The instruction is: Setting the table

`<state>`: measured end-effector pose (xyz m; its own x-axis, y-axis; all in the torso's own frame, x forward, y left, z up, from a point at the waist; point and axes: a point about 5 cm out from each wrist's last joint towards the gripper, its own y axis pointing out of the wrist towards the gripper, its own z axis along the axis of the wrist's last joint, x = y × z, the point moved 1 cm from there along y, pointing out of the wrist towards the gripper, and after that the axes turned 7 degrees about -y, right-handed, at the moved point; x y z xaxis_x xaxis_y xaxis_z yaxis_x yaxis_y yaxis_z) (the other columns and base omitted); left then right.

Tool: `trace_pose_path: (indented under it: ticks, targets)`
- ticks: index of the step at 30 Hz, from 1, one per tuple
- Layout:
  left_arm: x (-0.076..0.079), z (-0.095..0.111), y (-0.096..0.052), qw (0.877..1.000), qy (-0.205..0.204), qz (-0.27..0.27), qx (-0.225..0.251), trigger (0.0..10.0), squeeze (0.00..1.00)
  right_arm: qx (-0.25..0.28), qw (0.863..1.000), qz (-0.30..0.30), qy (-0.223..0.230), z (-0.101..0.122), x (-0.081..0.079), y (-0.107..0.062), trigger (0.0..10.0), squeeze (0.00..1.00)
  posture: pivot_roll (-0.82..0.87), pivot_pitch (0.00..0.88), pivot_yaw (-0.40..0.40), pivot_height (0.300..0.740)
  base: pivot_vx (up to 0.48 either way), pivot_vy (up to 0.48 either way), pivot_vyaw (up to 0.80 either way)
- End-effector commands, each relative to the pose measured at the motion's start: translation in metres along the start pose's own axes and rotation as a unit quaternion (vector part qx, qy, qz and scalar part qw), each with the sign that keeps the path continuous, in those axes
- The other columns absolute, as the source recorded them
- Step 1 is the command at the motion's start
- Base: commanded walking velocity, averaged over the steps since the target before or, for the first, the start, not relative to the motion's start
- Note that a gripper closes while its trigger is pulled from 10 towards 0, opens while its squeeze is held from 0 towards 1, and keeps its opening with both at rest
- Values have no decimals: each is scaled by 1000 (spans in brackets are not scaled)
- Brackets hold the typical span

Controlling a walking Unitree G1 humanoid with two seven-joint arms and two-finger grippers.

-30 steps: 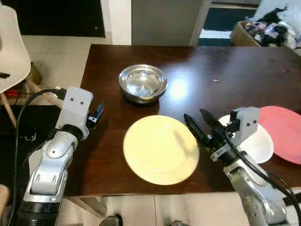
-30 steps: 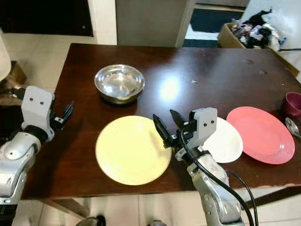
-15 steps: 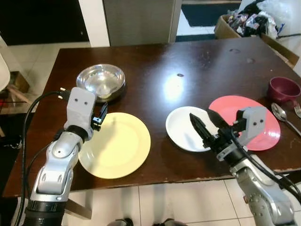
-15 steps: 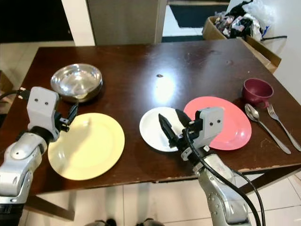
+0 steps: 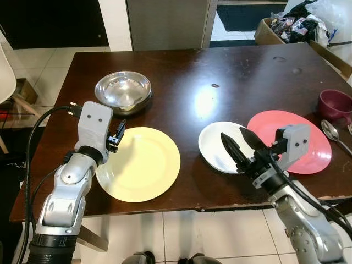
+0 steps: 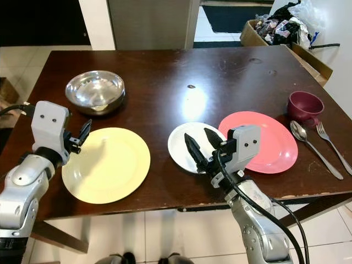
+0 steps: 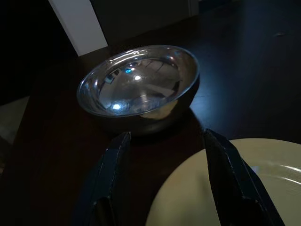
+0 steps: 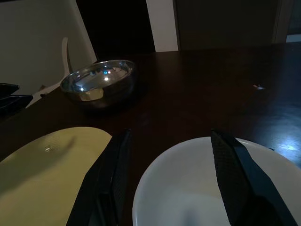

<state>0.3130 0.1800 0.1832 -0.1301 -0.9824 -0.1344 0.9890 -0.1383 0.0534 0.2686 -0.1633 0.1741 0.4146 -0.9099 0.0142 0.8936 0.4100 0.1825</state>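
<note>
Round white plate (image 6: 193, 146) flat on dark table (image 6: 220, 77), touching pink plate (image 6: 275, 143). Right gripper (image 6: 201, 148) spread wide, empty, above its near rim; left gripper (image 5: 118, 135) parted, empty, beside yellow plate (image 5: 140, 163).

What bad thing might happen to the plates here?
The small white plate overlaps the round pink plate; if the open right claw above it pushes or lifts it, the pink one may be dragged along. The big yellow plate lies close to the dark wooden table's near edge, so a nudge from the open left claw might slide it off.
</note>
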Motion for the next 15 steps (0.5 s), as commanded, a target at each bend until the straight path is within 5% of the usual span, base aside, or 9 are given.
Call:
trace_pose_path:
  ticks: [1,6,15]
  targets:
    - [-3,-7,-1,1000,0,5,-16,10000,8,-4,1000,4,4,-1,-3,0,10000,0,-99,64,58,740,0,0,0]
    - [-3,-7,-1,1000,1,5,-16,10000,16,-4,1000,5,4,-1,-3,0,10000,0,-98,64,58,740,-154,0,0]
    - [-4,-7,-2,1000,1,5,-18,10000,24,2,1000,4,15,1,-5,3,10000,0,-91,65,59,740,-451,0,0]
